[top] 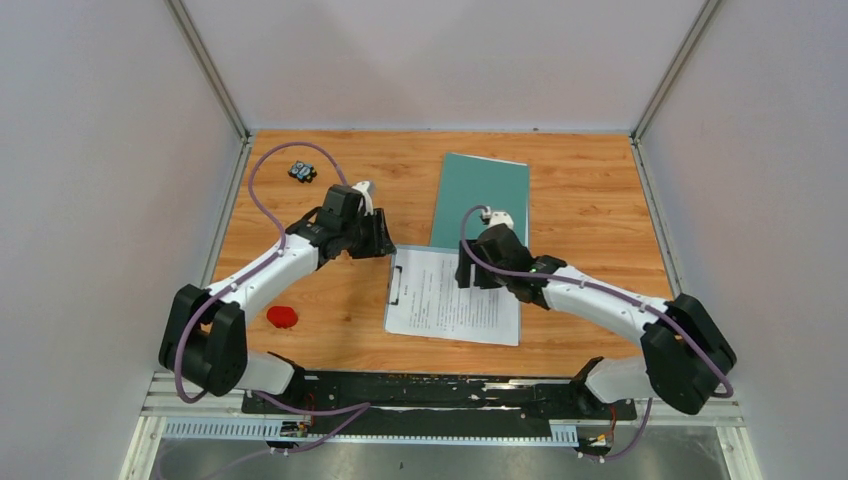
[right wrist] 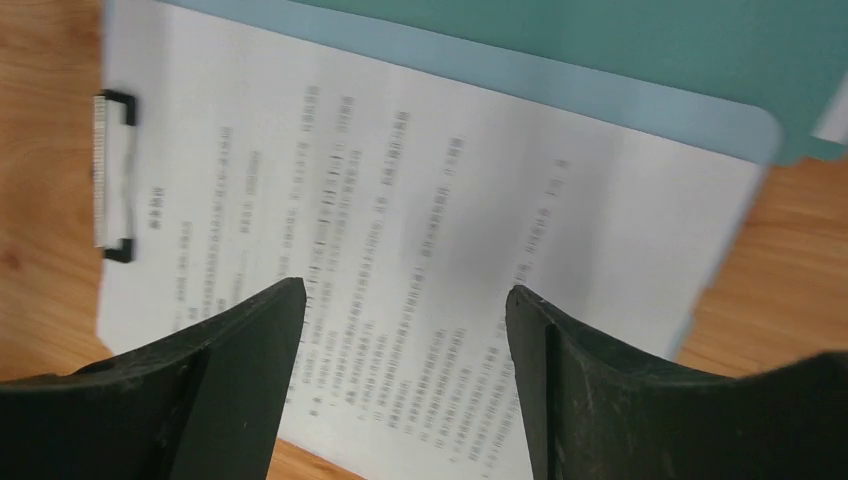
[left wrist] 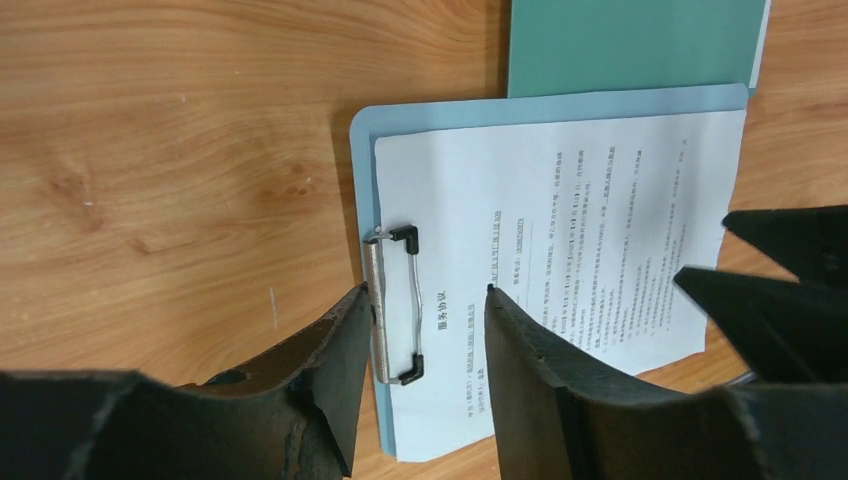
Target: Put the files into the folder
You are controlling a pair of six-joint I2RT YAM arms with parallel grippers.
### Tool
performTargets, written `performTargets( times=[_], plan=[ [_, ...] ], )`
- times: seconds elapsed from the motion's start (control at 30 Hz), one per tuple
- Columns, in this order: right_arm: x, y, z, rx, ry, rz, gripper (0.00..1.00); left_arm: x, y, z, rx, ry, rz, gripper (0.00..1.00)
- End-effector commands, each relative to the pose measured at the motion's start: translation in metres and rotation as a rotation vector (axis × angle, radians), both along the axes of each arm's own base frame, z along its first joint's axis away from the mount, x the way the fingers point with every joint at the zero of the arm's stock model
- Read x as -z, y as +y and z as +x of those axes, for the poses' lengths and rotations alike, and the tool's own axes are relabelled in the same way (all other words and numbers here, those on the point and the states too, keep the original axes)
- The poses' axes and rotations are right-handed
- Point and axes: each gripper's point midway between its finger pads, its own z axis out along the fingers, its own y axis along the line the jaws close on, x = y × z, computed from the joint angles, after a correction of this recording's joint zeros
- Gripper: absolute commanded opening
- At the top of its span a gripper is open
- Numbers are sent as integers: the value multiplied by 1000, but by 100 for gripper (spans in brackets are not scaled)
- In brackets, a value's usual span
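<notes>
Nothing filed yet: the files (top: 455,300) lie clipped to the clipboard (left wrist: 362,135) beneath both arms; the left gripper (left wrist: 425,298), jaws apart, hovers near the clip (left wrist: 378,310); the right gripper (right wrist: 405,298) hangs wide over the text; the folder (top: 482,195) lies shut just beyond it.

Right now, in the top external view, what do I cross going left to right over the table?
Red round object → left fingers → files. The folder overlaps the files in this direction, so it is left out.
</notes>
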Motion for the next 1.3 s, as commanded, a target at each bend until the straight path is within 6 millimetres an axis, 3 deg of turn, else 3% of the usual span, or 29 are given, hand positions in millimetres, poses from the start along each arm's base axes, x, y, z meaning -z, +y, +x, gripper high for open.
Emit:
performTargets(
  times=[0.0,0.1,0.2,0.33,0.47,0.67,0.83,0.97,1.07,1.17,1.27],
  plan=[
    [19,-63,-10,69,76,-74,75,-16,9,-1,31,-53,54,55],
    [29,-96,-6,137,94,-75,76,-11,8,3,43,-54,68,60],
    [37,-111,3,166,115,-30,76,-6,5,23,32,-64,97,60],
    [41,-113,22,156,126,37,73,0,-7,55,19,-68,111,54],
    [51,-109,37,143,143,51,71,18,-15,78,20,-45,140,49],
    [52,-95,45,71,133,93,63,40,-28,92,58,-6,140,42],
    [50,-78,25,5,166,163,53,59,-30,76,85,65,123,33],
    [51,-61,2,-34,187,175,52,73,-20,52,85,114,141,28],
    [55,-60,-8,-16,197,139,52,76,-13,38,84,114,142,28],
    [51,-69,-6,27,174,110,53,71,-8,34,89,94,149,30],
    [31,-71,3,15,127,87,55,46,-7,39,92,42,152,36]
  ],
)
